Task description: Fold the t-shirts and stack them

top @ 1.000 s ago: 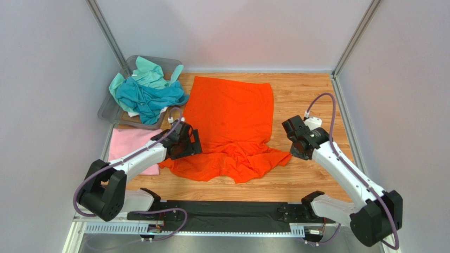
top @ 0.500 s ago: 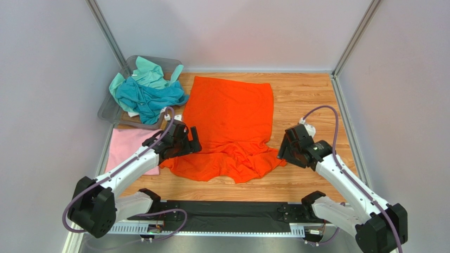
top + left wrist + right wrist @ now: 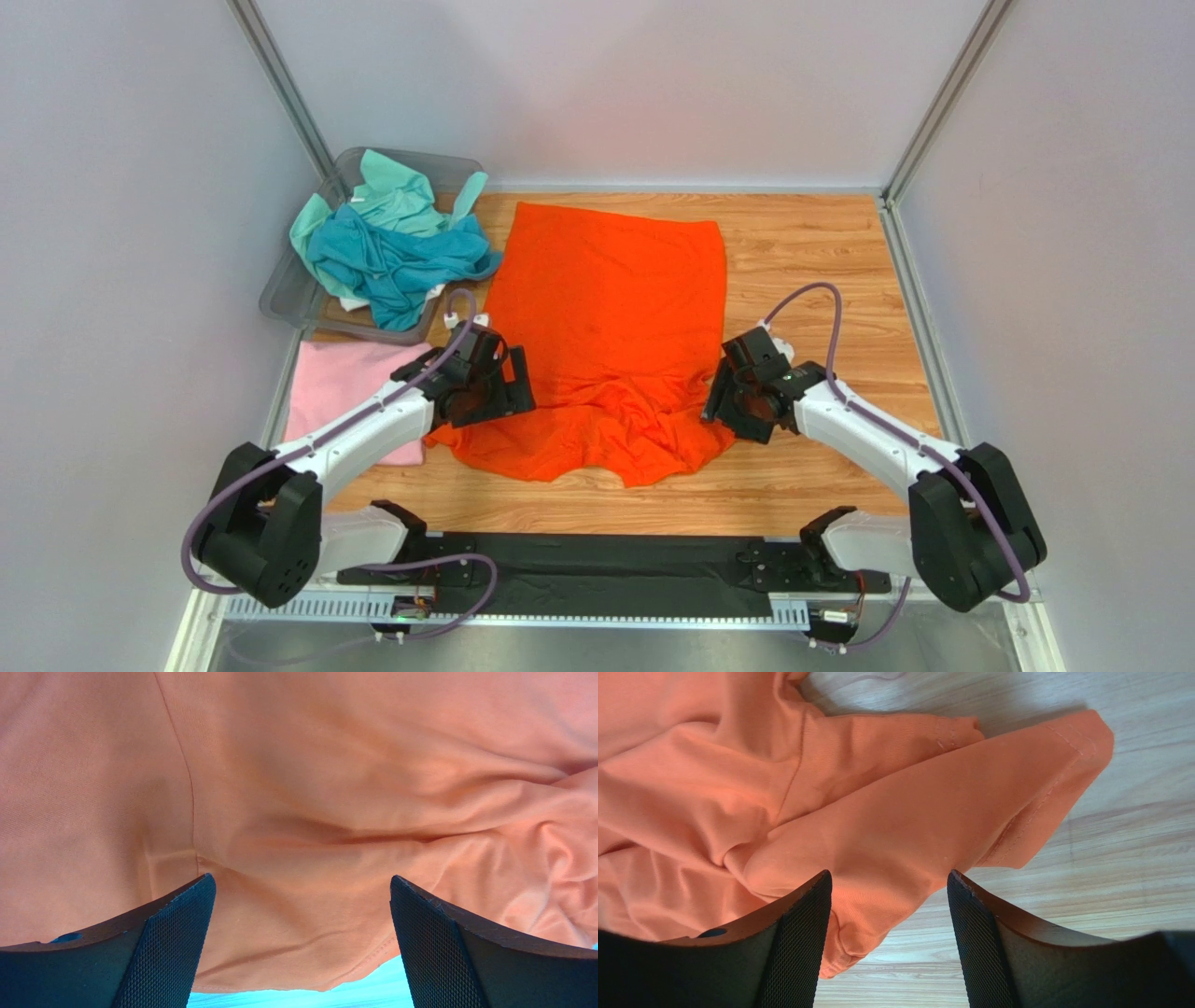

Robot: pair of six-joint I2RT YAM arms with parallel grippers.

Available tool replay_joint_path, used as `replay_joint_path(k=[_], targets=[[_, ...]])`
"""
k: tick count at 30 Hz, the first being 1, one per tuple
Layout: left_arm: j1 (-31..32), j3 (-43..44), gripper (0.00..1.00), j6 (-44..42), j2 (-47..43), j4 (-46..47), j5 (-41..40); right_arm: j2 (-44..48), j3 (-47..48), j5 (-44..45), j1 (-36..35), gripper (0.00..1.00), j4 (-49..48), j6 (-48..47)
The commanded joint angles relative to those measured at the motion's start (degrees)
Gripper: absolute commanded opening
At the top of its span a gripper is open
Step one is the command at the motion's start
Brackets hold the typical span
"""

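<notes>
top: overhead from near side, whole table | wrists: close, facing down | shared: orange t-shirt

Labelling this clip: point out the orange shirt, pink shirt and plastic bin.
orange shirt (image 3: pixel 617 287), top view, flat middle of body.
pink shirt (image 3: pixel 337 378), top view, uncovered middle.
plastic bin (image 3: pixel 285 287), top view, left wall.

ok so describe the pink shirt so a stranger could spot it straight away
On the wooden table, find the grey bin of crumpled teal and mint shirts at the far left. Just nearer the arms' bases lies the pink t-shirt, partly hidden by the left arm. It alone is pale pink and lies flat, unlike the big orange shirt beside it.
</notes>
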State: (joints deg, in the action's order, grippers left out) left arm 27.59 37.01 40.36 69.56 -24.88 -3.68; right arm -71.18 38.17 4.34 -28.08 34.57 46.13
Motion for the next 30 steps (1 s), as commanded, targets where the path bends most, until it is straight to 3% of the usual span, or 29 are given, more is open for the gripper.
replay_joint_path(k=[1, 7, 9, 10, 11, 14, 16, 19, 21, 28, 30], targets=[[-0.17, -0.45, 1.00, -0.46, 0.84, 0.98, -0.36, -0.45, -0.73, 2.86, -0.23, 0.63, -0.82, 2.65], [-0.17, -1.33, 1.00, -0.54, 0.84, 0.80, 0.08, -0.36, -4.77, 2.69, -0.31, 0.62, -3.27, 3.00], [-0.17, -1.51, 1.00, -0.55, 0.75, 0.98, 0.25, -1.42, -5.21, 3.65, -0.23, 0.57, -5.37, 2.65], [-0.17, -1.77, 1.00, -0.54, 0.67, 0.89, 0.34, -1.86, -4.87, 3.92, -0.31, 0.52, -5.82, 2.56], [-0.17, -1.86, 1.00, -0.46, 0.66, 0.89, 0.26, -2.99, -4.51, 4.18, -0.31, 0.38, -6.00, 2.30], [-0.17, -2.21, 1.00, -0.37, 0.66, 0.89, 0.17, -3.79, -2.15, 3.14, -0.31, 0.10, -5.57, 1.16], [-0.17, -2.30, 1.00, -0.19, 0.66, 0.98, 0.25, -3.10, 0.13, 3.13, -0.93, 0.05, -1.54, 0.37], [-0.17, -2.30, 1.00, -0.19, 0.32, 0.54, 0.34, 1.03, 2.42, 5.93, -2.51, 0.04, 9.09, 0.71], [-0.17, -2.21, 1.00, -0.19, -0.12, -0.34, 0.17, 8.82, 2.87, 5.25, -4.00, 0.04, 16.01, 2.20], [-0.17, -1.68, 1.00, -0.10, -0.83, -2.54, -0.62, 22.82, -5.64, -3.28, -8.48, 0.06, 24.05, 10.72], [-0.17, -1.60, 1.00, -0.10, -1.53, -3.41, -1.50, 26.52, -9.15, -3.02, -10.59, 0.11, 24.58, 14.94]])
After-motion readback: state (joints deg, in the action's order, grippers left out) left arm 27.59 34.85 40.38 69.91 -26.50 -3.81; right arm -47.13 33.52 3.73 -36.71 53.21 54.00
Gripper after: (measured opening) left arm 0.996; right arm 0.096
